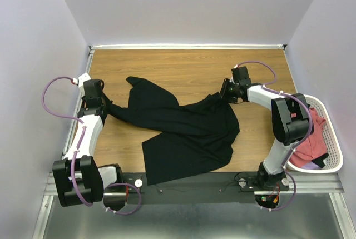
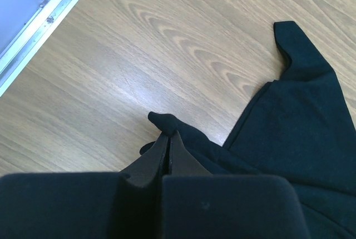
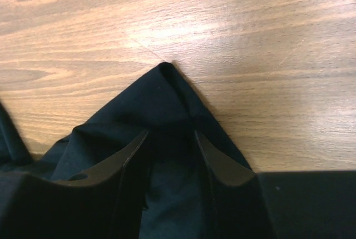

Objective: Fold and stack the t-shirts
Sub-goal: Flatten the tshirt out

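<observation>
**Black shirt** [image 1: 186,133]: one, spread crumpled over the middle of the table [image 1: 183,64]. It is unfolded and drawn out to a point at the left and at the right.

**Left gripper** [image 2: 168,145]: raised above the table's left side. The jaws are together, pinching a narrow tip of the black cloth, and a small nub pokes out past the tips.

**Right gripper** [image 3: 169,150]: at the far right of the cloth. The jaws are apart and astride a raised ridge of the shirt, whose peak lies just beyond the tips. No firm pinch is evident.

**Red shirts** [image 1: 312,139]: heaped in the basket [image 1: 334,164] at the right edge, not yet handled.

**Stage (judged):** early, with the black shirt being stretched flat before any fold.

**Risks (judged):**
- If the arms pull apart, the right side may slide free because its jaws are not closed on the cloth, and the shirt would bunch toward the left.
- The left hold is a thin tip and could slip under tension.
- The twisted middle may be folded in as creases.
</observation>
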Controlling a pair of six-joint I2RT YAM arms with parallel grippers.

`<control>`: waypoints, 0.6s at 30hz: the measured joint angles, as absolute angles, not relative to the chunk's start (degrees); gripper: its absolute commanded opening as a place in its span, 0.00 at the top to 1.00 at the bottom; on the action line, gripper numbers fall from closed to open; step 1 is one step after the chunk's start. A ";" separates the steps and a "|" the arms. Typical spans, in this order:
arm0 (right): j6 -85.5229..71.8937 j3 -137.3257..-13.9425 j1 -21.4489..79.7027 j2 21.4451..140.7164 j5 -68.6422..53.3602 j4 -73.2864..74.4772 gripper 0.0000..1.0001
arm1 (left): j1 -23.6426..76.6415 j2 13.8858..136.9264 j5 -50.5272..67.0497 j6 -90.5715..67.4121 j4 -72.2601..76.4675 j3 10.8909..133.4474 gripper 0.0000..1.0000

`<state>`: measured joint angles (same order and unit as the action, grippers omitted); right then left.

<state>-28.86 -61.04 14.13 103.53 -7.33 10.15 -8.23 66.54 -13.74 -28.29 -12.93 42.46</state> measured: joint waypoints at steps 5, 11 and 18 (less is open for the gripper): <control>-28.14 -61.04 14.13 103.94 -9.19 9.89 0.56 | -8.23 66.85 -13.23 -28.27 -12.93 42.46 1.00; -26.76 -61.04 14.13 103.92 -11.77 9.85 0.45 | -8.23 66.94 -13.15 -28.27 -12.91 42.46 1.00; -25.43 -60.99 14.26 103.46 -15.68 9.93 0.40 | -8.23 67.09 -12.88 -28.25 -12.91 42.46 1.00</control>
<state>-25.43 -60.99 14.26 103.46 -15.68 9.93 -8.23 67.09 -12.88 -28.25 -12.91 42.46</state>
